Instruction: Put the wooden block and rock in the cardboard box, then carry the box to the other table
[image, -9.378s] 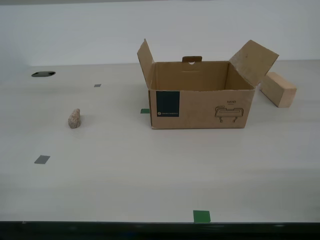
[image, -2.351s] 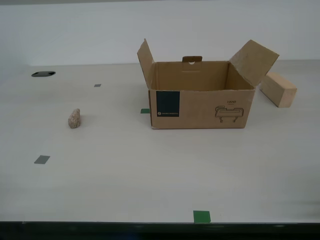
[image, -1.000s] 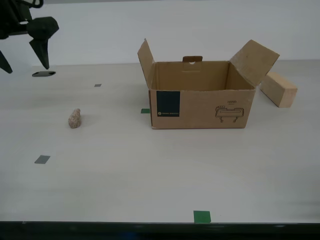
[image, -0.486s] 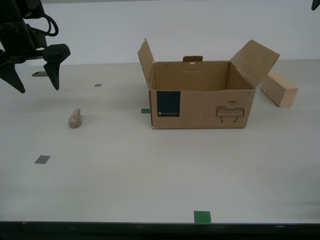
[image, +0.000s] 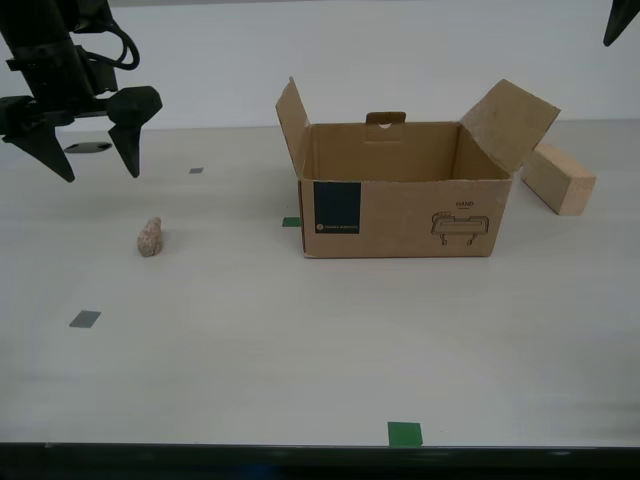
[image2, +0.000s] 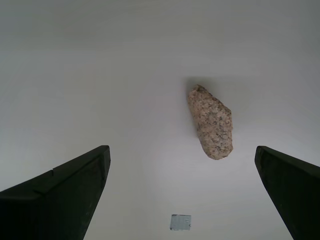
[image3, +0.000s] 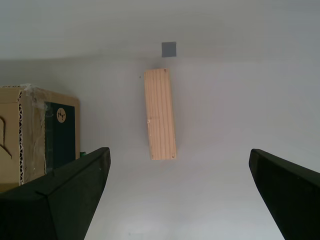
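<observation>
The rock lies on the beige table toward the exterior view's left. My second gripper hangs open above and behind it; in the second wrist view the rock lies ahead of the spread jaws of my second gripper. The cardboard box stands open mid-table, flaps up. The wooden block lies behind the box's corner toward the exterior view's right. My first gripper is open high over the block, with the box corner beside it. One of its fingers shows in the exterior view's top right corner.
Green tape squares and grey squares mark the tabletop. A dark oval hole sits at the back toward the exterior view's left. The table's front edge runs along the bottom of the exterior view.
My second gripper came in from the exterior view's upper left and moved down and rightward toward the rock. A finger of my first gripper appeared at the top right. Rock, box and block stayed put.
</observation>
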